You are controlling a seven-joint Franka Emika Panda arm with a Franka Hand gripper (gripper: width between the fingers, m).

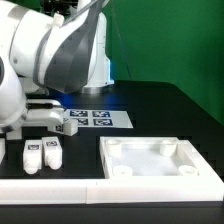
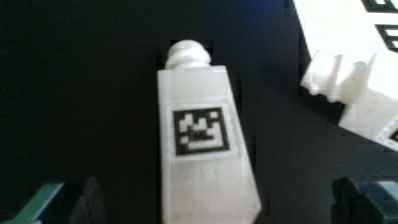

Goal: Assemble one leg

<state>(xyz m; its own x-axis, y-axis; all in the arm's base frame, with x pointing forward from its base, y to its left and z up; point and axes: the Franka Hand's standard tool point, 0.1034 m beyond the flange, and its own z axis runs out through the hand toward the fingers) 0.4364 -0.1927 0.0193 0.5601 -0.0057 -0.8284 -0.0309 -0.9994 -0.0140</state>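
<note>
In the wrist view a white stubby leg (image 2: 201,130) lies flat on the black table, its square tag facing up and its peg end pointing away. My gripper (image 2: 214,205) is open. Its two dark fingertips (image 2: 64,200) stand wide apart on either side of the leg's near end, with clear gaps to it. In the exterior view the gripper (image 1: 55,122) hangs low at the left beside a tagged leg (image 1: 70,125). Two more legs (image 1: 42,154) lie near the front left.
The marker board (image 1: 95,118) lies behind the gripper and shows at a corner of the wrist view (image 2: 365,25). A large white square panel (image 1: 155,160) with corner holes lies at the front right. Another white ridged part (image 2: 356,95) lies close beside the leg.
</note>
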